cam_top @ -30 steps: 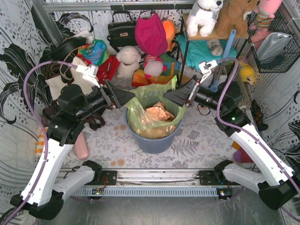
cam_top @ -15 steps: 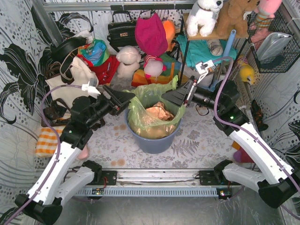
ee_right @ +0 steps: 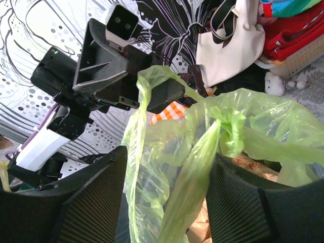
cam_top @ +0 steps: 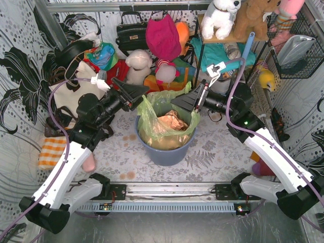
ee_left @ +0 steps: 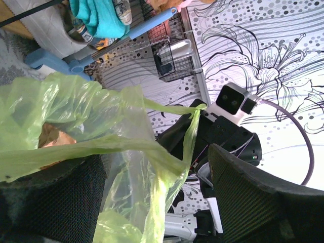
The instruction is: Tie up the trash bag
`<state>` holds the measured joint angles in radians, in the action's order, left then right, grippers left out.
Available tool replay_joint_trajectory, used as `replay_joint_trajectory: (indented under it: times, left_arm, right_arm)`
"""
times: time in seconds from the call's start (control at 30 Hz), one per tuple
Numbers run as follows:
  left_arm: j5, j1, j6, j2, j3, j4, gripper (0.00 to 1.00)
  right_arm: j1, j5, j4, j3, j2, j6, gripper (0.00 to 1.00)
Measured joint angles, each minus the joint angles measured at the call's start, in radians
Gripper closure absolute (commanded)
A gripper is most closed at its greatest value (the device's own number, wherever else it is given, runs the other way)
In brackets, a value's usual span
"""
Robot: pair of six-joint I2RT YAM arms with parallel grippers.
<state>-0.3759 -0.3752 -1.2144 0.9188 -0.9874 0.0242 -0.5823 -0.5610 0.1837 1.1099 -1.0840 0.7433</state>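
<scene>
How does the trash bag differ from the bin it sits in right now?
The trash bag is thin, translucent lime-green plastic with crumpled brown paper showing through. The bin is opaque blue-grey. The bag is wrinkled and slack, its top draped over the rim and flaring above it, while the bin is smooth, round and upright. Both are open at the top, and the bag is not yet tied.

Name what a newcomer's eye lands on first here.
The lime-green trash bag stands out first, lining the blue-grey bin mid-scene, crumpled brown paper inside. The left tool and right tool flank its rim, both open with loose plastic between their fingers. Behind, soft toys and a black handbag crowd the back wall.
</scene>
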Motion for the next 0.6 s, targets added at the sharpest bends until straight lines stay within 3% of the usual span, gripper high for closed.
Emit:
replay_joint_trajectory:
  times: [0.33,0.6]
  left_arm:
    - [-0.056,0.029,0.022,0.15,-0.095,0.066,0.18]
    - [-0.211,0.03,0.08,0.241,-0.432,0.126,0.18]
  right_arm:
    - [0.0,0.011,0.094,0.03,-0.019,0.007,0.4]
    - [0.0,0.042,0.187,0.225,-0.094,0.019,0.4]
